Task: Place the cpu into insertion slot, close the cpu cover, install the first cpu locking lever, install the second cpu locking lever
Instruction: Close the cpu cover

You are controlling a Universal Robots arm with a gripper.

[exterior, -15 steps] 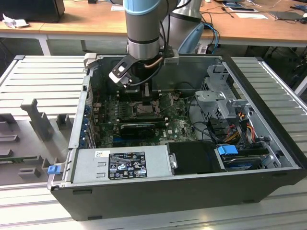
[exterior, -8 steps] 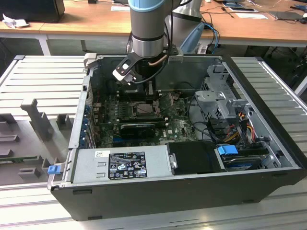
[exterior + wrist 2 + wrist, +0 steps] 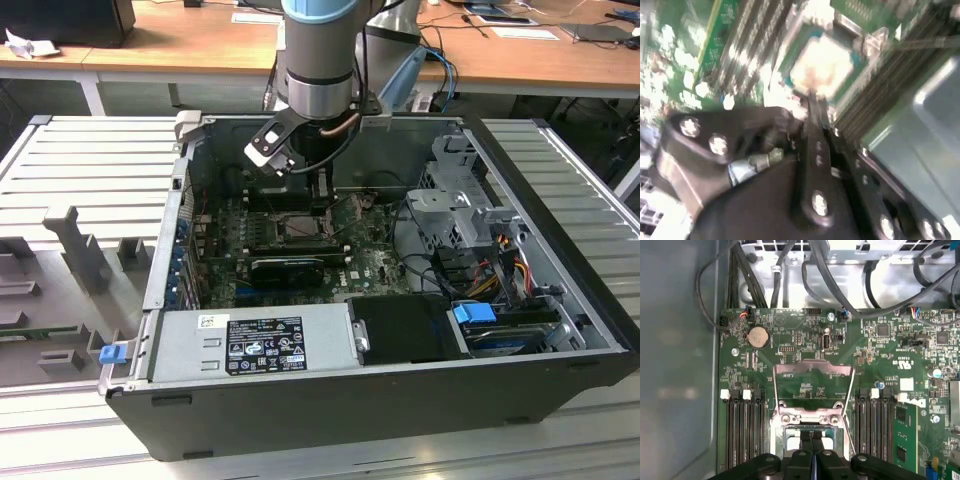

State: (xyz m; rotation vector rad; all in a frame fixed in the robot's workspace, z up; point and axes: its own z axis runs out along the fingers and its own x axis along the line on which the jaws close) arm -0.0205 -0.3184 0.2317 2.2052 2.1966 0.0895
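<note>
Label (image 3: 265, 345), black with white print, marks the grey metal power-supply box (image 3: 190, 345). I hold my black gripper (image 3: 811, 437) clenched, empty, over the square black insertion slot (image 3: 789, 436); its thin dark-metal cpu cover (image 3: 812, 369) stands raised.

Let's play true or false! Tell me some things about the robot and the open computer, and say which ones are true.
1. The hand is down inside the computer case. True.
2. The cpu cover is flipped open. True.
3. The circuit board is red. False: it is green.
4. The hand hangs over the coin battery. False: it is over the insertion slot.
</note>
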